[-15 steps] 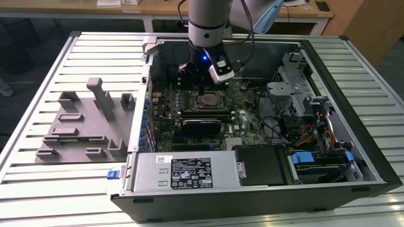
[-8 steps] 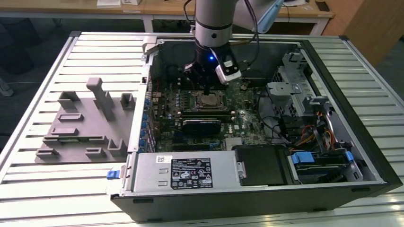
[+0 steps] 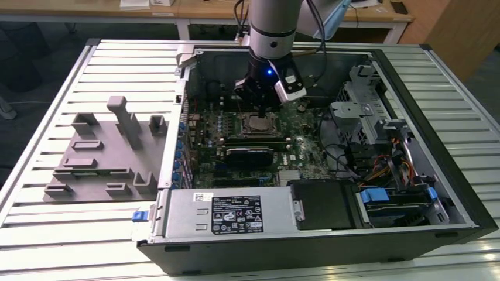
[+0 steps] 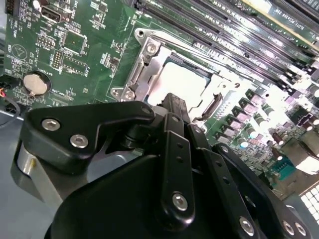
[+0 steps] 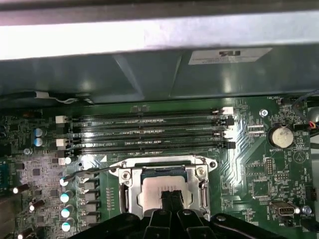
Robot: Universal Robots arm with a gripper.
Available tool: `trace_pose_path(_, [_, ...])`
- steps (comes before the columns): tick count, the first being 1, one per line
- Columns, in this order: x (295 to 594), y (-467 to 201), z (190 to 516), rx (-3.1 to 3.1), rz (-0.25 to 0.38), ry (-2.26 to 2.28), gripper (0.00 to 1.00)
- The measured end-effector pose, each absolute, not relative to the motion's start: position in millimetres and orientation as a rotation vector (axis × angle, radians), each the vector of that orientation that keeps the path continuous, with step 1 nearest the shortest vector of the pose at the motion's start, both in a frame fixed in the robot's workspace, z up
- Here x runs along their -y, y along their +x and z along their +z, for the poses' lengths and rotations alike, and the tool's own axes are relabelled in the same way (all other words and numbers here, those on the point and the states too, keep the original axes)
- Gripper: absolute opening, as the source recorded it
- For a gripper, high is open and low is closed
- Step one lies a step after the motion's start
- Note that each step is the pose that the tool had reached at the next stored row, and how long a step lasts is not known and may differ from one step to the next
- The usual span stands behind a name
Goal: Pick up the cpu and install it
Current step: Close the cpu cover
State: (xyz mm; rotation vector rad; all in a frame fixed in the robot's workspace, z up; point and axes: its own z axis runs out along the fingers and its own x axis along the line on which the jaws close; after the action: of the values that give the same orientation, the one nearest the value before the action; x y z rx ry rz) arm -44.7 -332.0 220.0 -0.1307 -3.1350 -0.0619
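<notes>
The cpu (image 3: 256,124), a silvery-white square, lies flat in the metal socket frame (image 5: 130,185) on the green motherboard inside the open computer case. My gripper (image 3: 260,109) hangs straight above it. In both wrist views the two black fingers are pressed together, with their tips just over the near edge of the cpu (image 5: 154,191) (image 4: 182,82). The gripper (image 5: 170,195) (image 4: 172,99) has nothing between its fingers. Whether the tips touch the chip's top I cannot tell.
Memory slots (image 5: 149,132) run beside the socket, and a coin battery (image 5: 281,135) sits on the board. A black block (image 3: 250,155) lies just in front of the socket. The case walls, drive cage (image 3: 367,111) and power supply (image 3: 226,213) hem the board in. A grey fixture tray (image 3: 102,152) stands at the exterior view's left.
</notes>
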Motion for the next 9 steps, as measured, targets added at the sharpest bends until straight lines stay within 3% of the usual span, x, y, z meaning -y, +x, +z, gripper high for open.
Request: trace_pose_path(9, [337.9, -44.9, 219.9, 3.135, -0.062, -0.131, 0.11])
